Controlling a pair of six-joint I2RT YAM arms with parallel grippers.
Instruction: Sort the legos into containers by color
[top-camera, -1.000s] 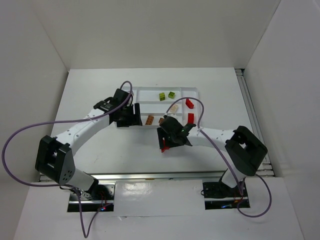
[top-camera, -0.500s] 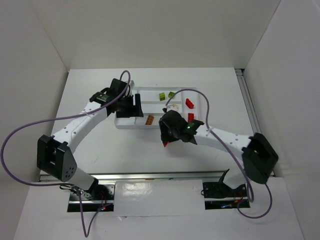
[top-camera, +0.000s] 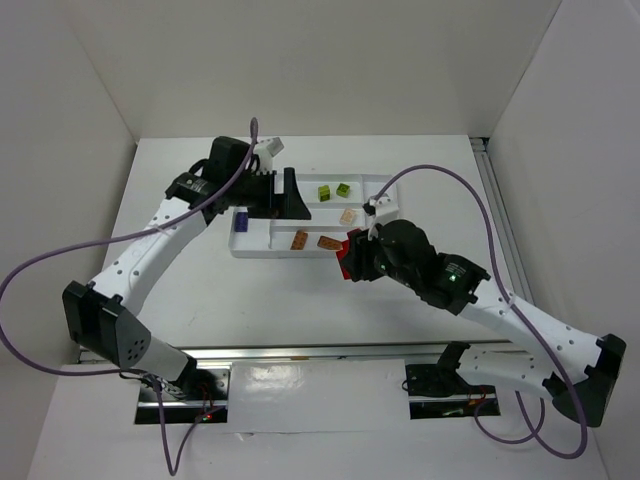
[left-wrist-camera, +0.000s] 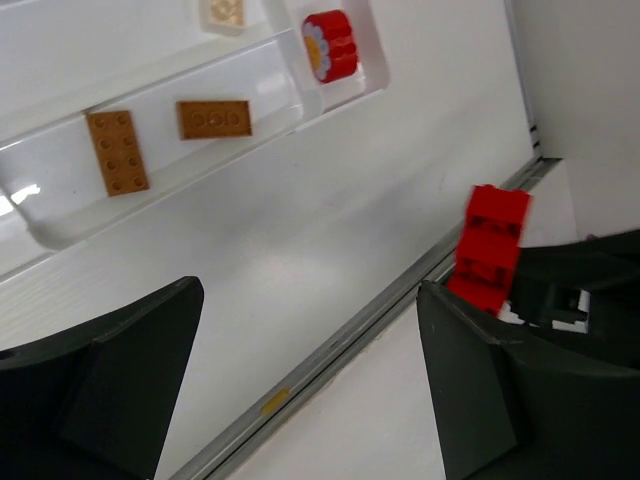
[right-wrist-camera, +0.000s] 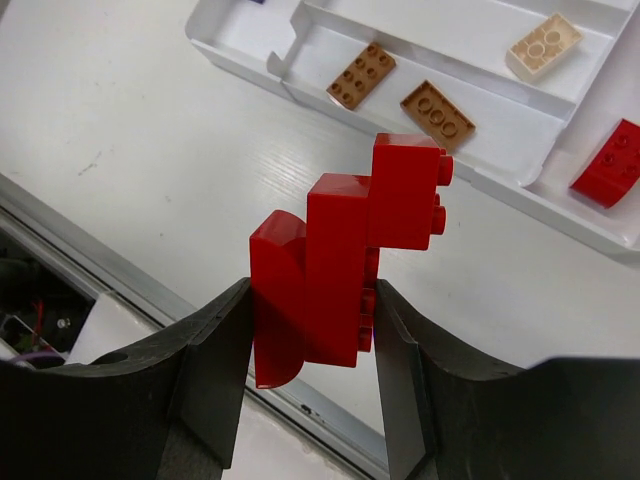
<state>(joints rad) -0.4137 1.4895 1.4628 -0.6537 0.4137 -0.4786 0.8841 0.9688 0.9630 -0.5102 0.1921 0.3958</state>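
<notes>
Lift-off for the red legos (right-wrist-camera: 345, 262), now clamped in the right gripper (top-camera: 352, 258) and carried off the worktop (top-camera: 270, 292) toward the tray (top-camera: 390, 180) compartment where two other red bricks lie, while the left gripper (left-wrist-camera: 300, 370), released and empty, has swung farther over the tray.

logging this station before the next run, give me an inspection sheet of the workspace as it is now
surface: white table, faint scuffs
job's things: tray holds two lime bricks, two orange bricks, a cream brick, a purple brick and two red bricks; red stack is off the tray
clutter: nothing seen
grippers: right gripper shut on the red stack, over the table; left gripper open, empty
cables: purple cables loop from both arms
surroundings: white walls; metal rail at the near edge
</notes>
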